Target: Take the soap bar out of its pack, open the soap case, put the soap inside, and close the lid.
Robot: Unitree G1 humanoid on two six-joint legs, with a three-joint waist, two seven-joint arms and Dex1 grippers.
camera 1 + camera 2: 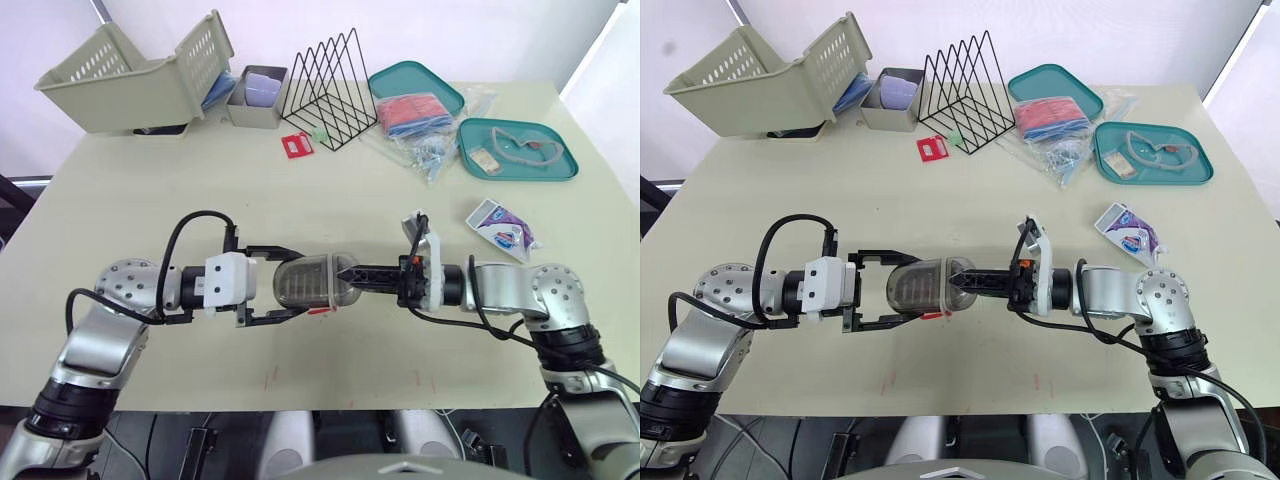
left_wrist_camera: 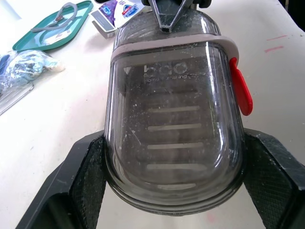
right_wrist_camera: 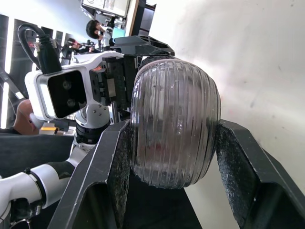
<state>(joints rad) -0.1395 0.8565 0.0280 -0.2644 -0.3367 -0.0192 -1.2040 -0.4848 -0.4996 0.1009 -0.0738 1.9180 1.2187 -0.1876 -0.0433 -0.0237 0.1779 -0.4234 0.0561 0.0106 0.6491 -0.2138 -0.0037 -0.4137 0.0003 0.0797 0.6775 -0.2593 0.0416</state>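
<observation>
A clear, smoky soap case [image 1: 312, 282] with a red latch [image 2: 241, 90] hangs just above the table near its front edge, lying sideways between my two arms. My left gripper [image 1: 295, 283] is shut on its smooth base end, one finger on each side. From the other side, my right gripper [image 1: 350, 272] is shut on the domed lid end [image 3: 174, 129]. The two halves sit together at a grey band [image 2: 174, 45], and through the wall the case looks empty. The white and purple soap pack [image 1: 502, 228] lies flat on the table at the right.
Two teal trays [image 1: 520, 165] and clear bags [image 1: 430, 150] lie at the back right. A black wire rack [image 1: 328, 90] stands at the back centre beside a red card [image 1: 297, 146]. A grey bin [image 1: 256, 97] and a tipped beige basket [image 1: 140, 75] are at the back left.
</observation>
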